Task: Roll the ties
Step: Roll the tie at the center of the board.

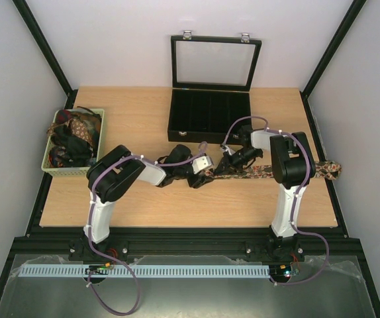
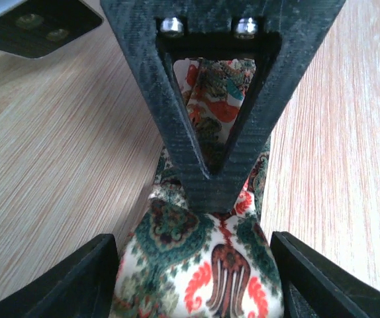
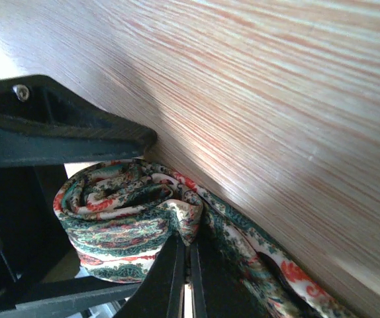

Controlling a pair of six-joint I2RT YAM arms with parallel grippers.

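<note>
Right wrist view: the paisley tie (image 3: pixel 120 218) has only its left end rolled, mid-table; I judge most of its length unrolled. Right gripper (image 3: pixel 186 255) is pinched together on the roll, while the left gripper (image 2: pixel 193 265) straddles it, jaws apart. More ties (image 1: pixel 71 136) wait in the basket (image 1: pixel 64 171).

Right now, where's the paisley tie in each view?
Top external: tie lies crosswise, from centre out to the right.
Left wrist: tie at bottom centre, running up the frame.
Right wrist: tie rolled at lower left, tail to lower right.
Shared landmark: wood-grain tabletop.
</note>
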